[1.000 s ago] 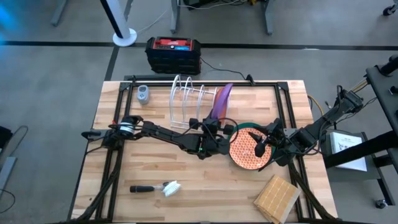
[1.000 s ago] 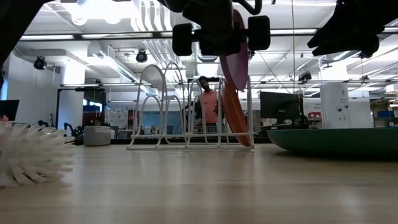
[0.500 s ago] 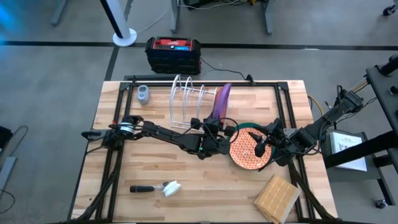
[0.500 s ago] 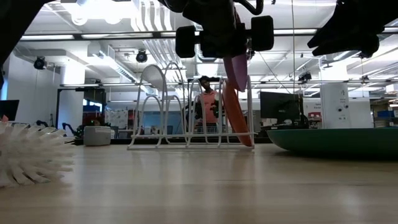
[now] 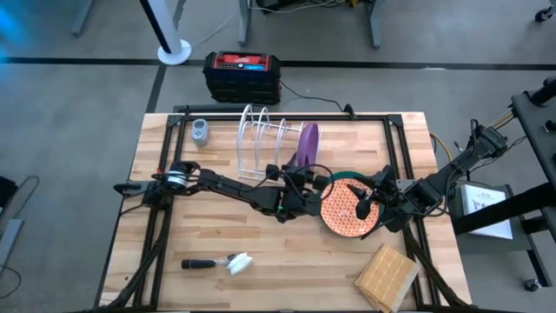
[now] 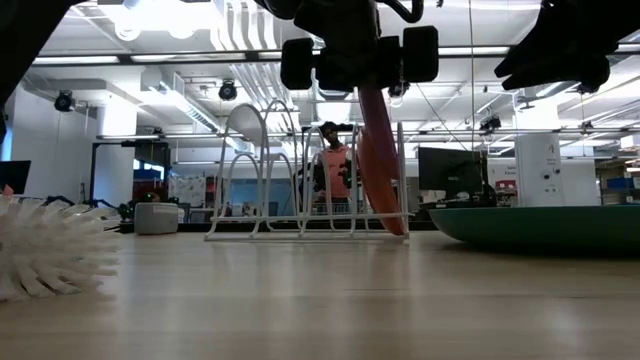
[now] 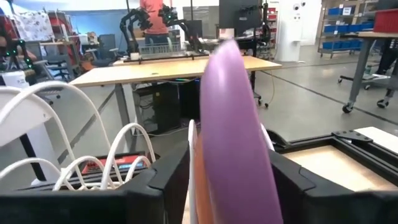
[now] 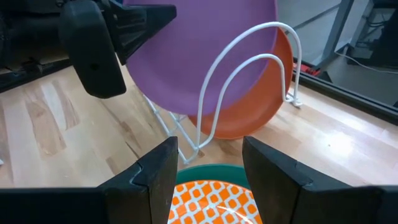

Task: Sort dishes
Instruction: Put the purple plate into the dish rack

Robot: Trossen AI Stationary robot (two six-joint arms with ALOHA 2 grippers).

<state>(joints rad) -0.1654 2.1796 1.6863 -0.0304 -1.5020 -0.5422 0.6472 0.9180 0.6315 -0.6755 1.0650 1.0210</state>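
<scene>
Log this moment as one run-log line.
left pincer: open around purple plate in white wire rack | right pincer: open, above orange patterned plate

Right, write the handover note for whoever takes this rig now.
Left gripper: at the white rack, fingers either side of the purple plate, grip unclear.
Right gripper: open, empty, over the patterned orange plate.
Done: purple plate and plain orange plate stand in the rack.
Left: the patterned plate and the teal plate beneath it.

I see two plates (image 5: 308,139) standing in the rack's (image 5: 261,139) right end — brush (image 5: 228,262) near left, wooden block (image 5: 386,276) near right, patterned plate (image 5: 347,209) between.
</scene>
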